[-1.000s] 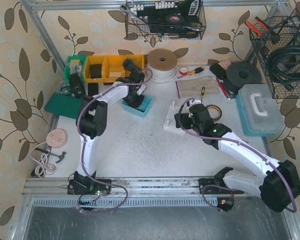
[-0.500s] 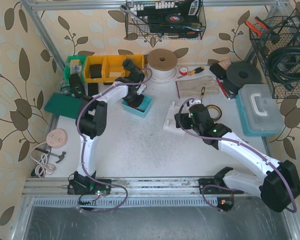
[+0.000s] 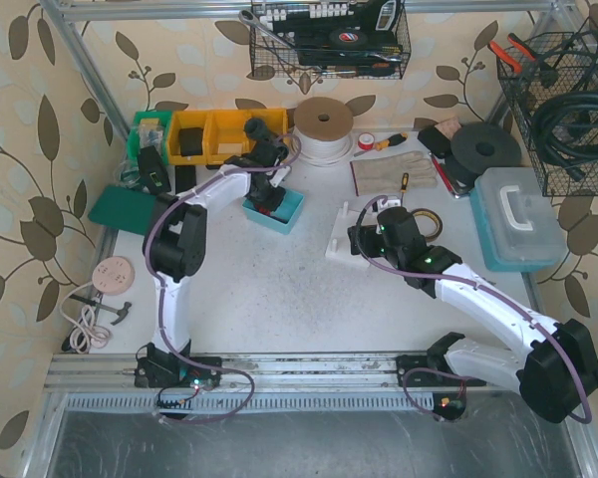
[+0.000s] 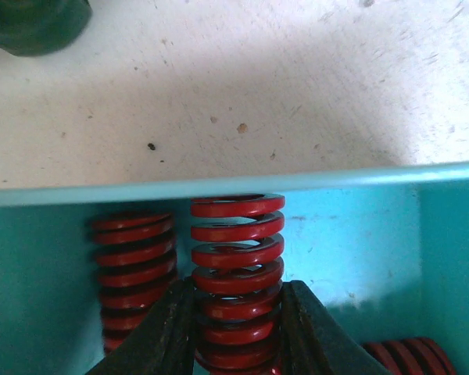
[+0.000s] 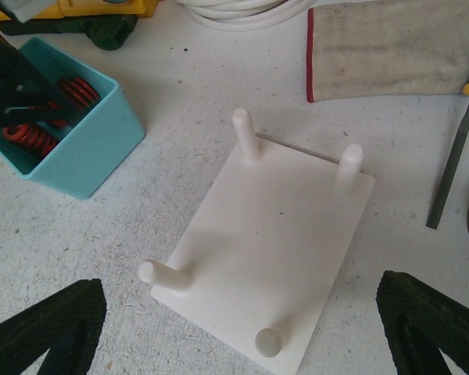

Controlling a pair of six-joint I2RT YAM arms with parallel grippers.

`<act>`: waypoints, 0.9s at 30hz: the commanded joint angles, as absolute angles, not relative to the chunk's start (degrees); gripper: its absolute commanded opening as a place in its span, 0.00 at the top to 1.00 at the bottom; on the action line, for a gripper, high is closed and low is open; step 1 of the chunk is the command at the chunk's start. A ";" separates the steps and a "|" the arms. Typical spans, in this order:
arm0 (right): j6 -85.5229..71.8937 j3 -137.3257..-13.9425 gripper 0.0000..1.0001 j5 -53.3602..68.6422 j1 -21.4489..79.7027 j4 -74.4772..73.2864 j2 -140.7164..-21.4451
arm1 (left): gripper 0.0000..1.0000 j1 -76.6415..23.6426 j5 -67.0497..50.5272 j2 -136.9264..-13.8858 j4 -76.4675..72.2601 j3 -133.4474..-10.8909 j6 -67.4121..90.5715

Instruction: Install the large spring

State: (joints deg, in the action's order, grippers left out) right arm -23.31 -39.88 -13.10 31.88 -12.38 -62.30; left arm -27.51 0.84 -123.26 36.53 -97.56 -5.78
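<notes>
The left gripper (image 4: 238, 316) is down inside the teal bin (image 4: 352, 234), its two fingers (image 4: 166, 332) clamped on the near coils of a red spring (image 4: 236, 254). The spring lies on its side, its far end toward the bin's far wall. A second spring (image 4: 129, 266) lies just to its left, and a third (image 4: 399, 351) lies at the lower right of the wrist view.

In the top view the bin (image 3: 291, 212) sits above centre and left of the white plate (image 3: 339, 244), with the left gripper (image 3: 267, 194) in it. Compared with a second ago, the left arm's elbow has swung slightly toward the left of the frame and the wrist has risen a little. The bin has not moved.

The right gripper (image 5: 238, 328) hovers over the plate (image 5: 273, 226) with its fingers (image 5: 47, 328) spread wide and nothing between them. It has not moved since the earlier frames. The plate lies flat on the table (image 5: 180, 117) with four pegs (image 5: 244, 129) standing at its corners, all bare.
</notes>
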 commanded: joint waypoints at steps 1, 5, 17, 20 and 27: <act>-23.29 -41.48 0.07 -13.92 32.26 -12.21 -61.38 | 0.92 -27.95 -1.03 -113.75 28.52 -93.58 -6.69; -23.20 -41.87 0.07 -14.03 32.26 -12.56 -61.39 | 0.93 -27.91 -1.39 -108.86 23.04 -88.22 -7.05; -21.69 -49.04 0.07 -10.79 32.17 -19.54 -61.37 | 0.98 -28.12 -7.21 -90.02 0.38 -66.33 -9.99; -21.53 -52.64 0.07 -11.37 31.95 -23.76 -63.12 | 0.97 -28.12 -4.35 -88.76 0.79 -64.33 -10.09; -21.06 -51.47 0.07 -10.57 31.85 -22.20 -63.70 | 0.75 -28.12 -2.95 -101.65 24.07 -80.66 -8.23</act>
State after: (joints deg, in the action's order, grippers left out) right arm -21.76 -52.12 -11.70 31.86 -21.04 -63.16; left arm -27.51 -2.98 -94.87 13.45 -73.10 -9.28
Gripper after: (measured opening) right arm 0.933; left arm 0.218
